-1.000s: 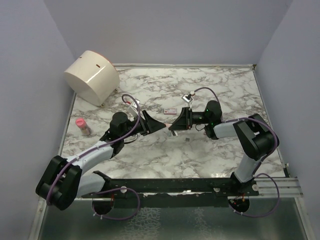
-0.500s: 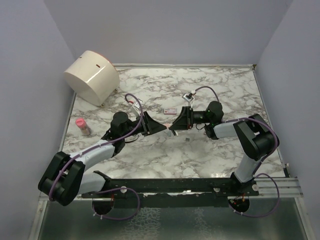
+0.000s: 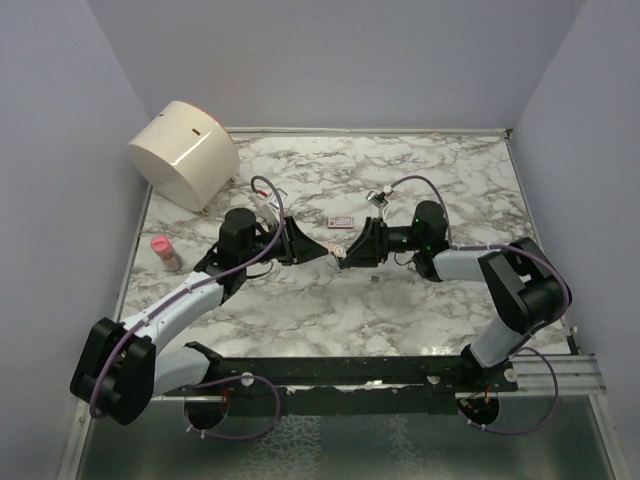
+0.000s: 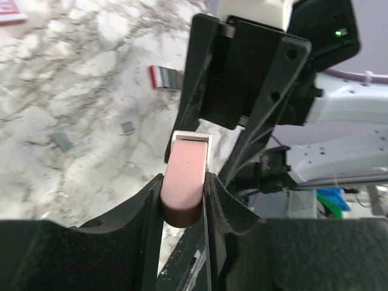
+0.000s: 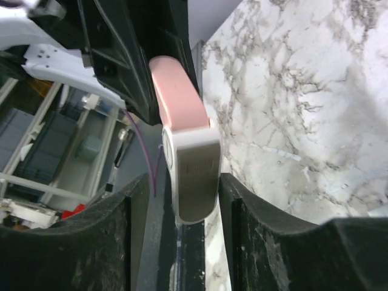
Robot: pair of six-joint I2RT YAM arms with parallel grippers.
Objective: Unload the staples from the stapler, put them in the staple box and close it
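Above marble, fingers [image 4: 153, 206] clamping stapler [image 4: 185, 180]

Both arms have barely moved, holding the stapler [image 3: 338, 254] between the left tool [image 3: 325, 250] and right tool [image 3: 347, 256].

Even, soft light from above; the marble counter [image 3: 420, 170] is bright with faint shadows under the arms. Both wrist views blur close up, their black gripper fingers [image 4: 151, 236] dark and featureless.
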